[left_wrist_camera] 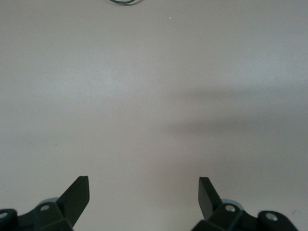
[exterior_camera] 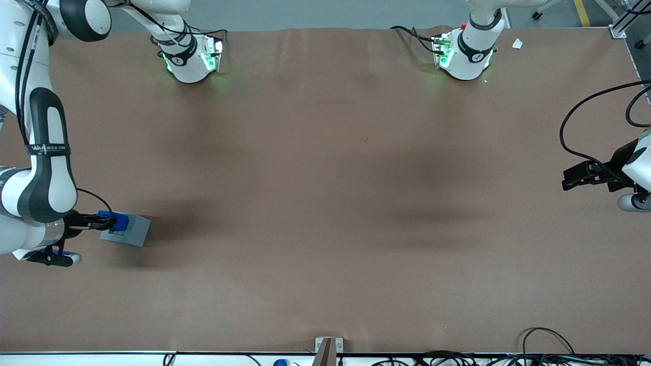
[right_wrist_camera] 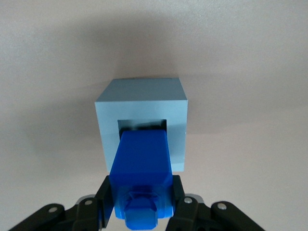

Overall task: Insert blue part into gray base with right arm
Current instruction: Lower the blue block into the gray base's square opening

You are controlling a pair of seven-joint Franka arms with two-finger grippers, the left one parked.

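The blue part (right_wrist_camera: 142,166) is held between the black fingers of my right gripper (right_wrist_camera: 141,197), which is shut on it. Its lower end reaches into the square recess of the gray base (right_wrist_camera: 142,101). In the front view the gray base (exterior_camera: 131,231) stands on the table toward the working arm's end, with the blue part (exterior_camera: 118,221) over its top and the gripper (exterior_camera: 104,221) right above it on the white right arm (exterior_camera: 38,188).
The brown table cover (exterior_camera: 325,203) stretches wide around the base. The two arm pedestals (exterior_camera: 190,58) with green lights stand farther from the front camera. Cables (exterior_camera: 549,351) lie along the table's near edge.
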